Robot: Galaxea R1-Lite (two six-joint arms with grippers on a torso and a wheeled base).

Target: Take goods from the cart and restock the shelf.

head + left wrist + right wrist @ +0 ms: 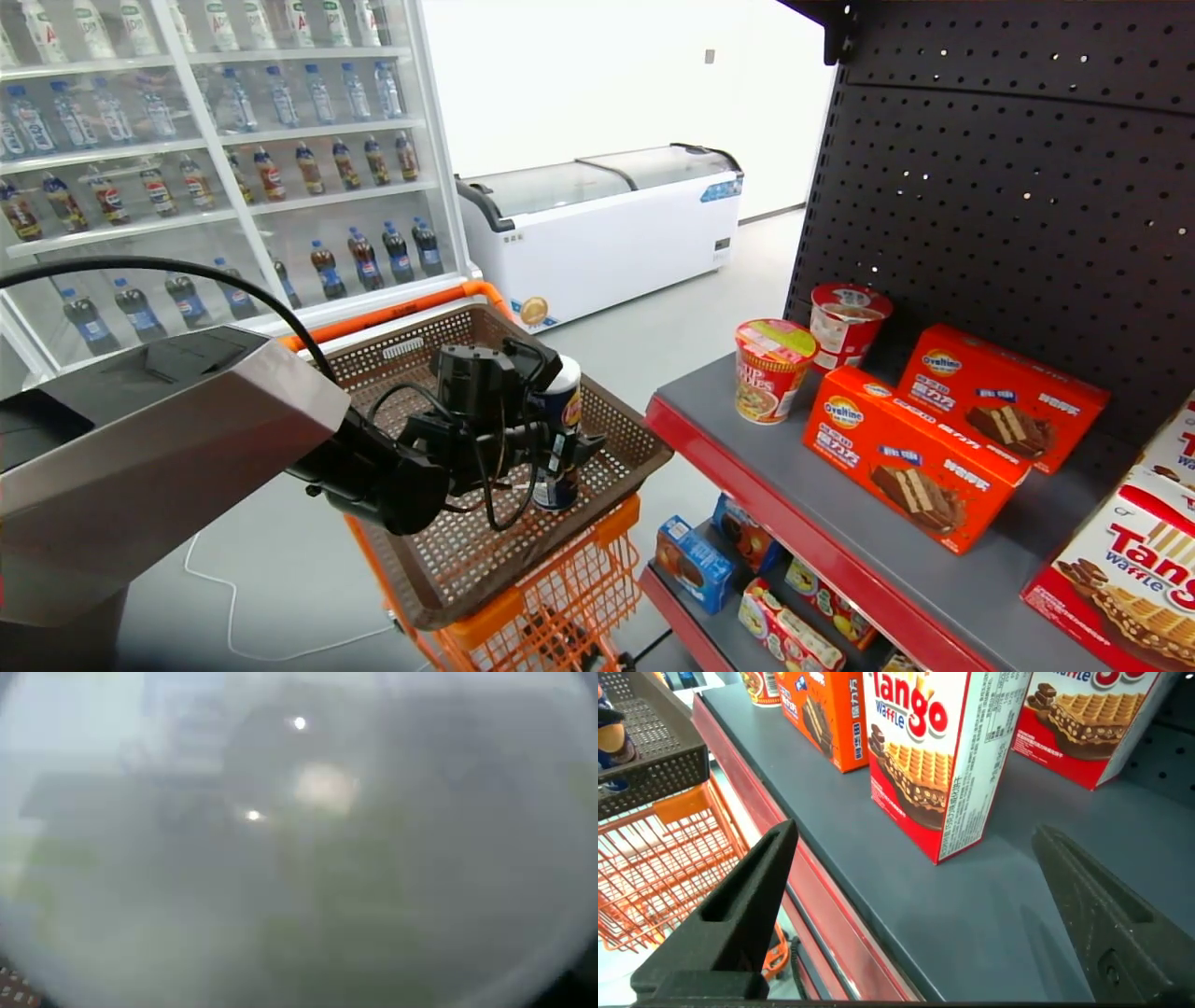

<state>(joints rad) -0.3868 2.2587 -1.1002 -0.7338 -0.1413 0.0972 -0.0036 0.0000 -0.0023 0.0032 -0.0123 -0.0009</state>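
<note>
Now my left end effector (555, 443) is open around a blue canister (564, 397) with a white lid. The canister stands upright inside the brown basket (644, 453) on top of the orange cart (569, 597); I cannot tell whether its base touches the basket floor. My right end effector (915, 833) is spread wide and holds nothing, just above the grey shelf (990, 924) near a waffle box (920, 756). Noodle cups (770, 369) and orange boxes (910, 457) stand farther along the shelf.
</note>
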